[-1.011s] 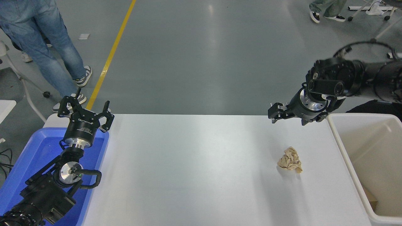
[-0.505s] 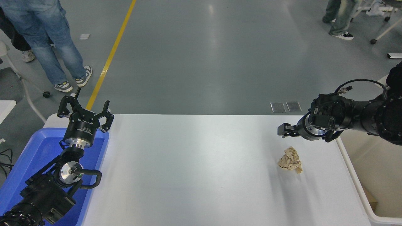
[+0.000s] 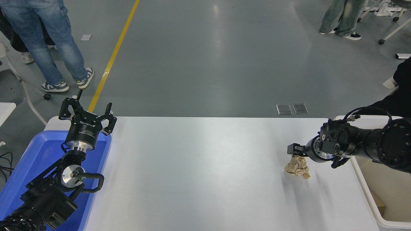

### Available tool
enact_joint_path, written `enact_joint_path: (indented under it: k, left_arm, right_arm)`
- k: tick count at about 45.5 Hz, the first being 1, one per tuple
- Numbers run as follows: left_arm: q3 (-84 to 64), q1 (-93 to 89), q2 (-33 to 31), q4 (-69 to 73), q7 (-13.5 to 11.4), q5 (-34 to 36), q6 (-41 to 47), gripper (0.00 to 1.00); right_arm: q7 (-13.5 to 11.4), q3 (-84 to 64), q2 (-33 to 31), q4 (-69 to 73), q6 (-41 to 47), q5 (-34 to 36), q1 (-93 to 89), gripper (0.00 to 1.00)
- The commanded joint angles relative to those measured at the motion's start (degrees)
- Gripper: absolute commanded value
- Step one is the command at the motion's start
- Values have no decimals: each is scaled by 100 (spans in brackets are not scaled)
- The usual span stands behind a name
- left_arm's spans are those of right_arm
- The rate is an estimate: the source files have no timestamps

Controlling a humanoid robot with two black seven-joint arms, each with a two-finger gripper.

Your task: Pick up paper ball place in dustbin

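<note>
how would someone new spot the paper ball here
On the white table, look to the right end beside the off-white dustbin. The paper ball lies just under the right gripper. It is the table's only loose thing, a tan crumpled wad.

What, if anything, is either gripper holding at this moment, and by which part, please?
Nothing is clearly held. The right gripper is at the top of the paper ball, which lies on the table; a grip cannot be told. The left gripper is open and empty.

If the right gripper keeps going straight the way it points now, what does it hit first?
The right gripper points mostly down, just over the paper ball. Beyond its tip there is the ball, so it hits that first; its height above the ball is unclear from this view.
</note>
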Motion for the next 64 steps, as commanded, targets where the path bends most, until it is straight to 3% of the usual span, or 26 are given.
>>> enact_joint_path:
  k: [1, 9, 16, 20, 30, 50, 64]
  left_arm:
    - [0, -1, 0, 1, -5, 0, -4, 98]
    - [0, -1, 0, 1, 4, 0, 5, 98]
    - [0, 7, 0, 1, -5, 0, -4, 98]
    - [9, -1, 0, 1, 4, 0, -4, 98]
    - [9, -1, 0, 1, 4, 0, -4, 98]
    - [9, 7, 0, 1, 4, 0, -4, 98]
    - [9, 7, 0, 1, 4, 0, -4, 98]
  right_arm:
    - [21, 314, 3, -8, -88, 22, -157, 98]
    - [21, 428, 47, 1, -123, 22, -280, 82]
    - [30, 428, 74, 53, -105, 13, -280, 37]
    - [30, 419, 74, 62, -105, -48, -271, 19]
    - [56, 331, 47, 71, -105, -66, -104, 0]
    - [57, -11, -682, 940, -17, -66, 1354, 0]
    - [56, -477, -1490, 2733, 334, -277, 3524, 0]
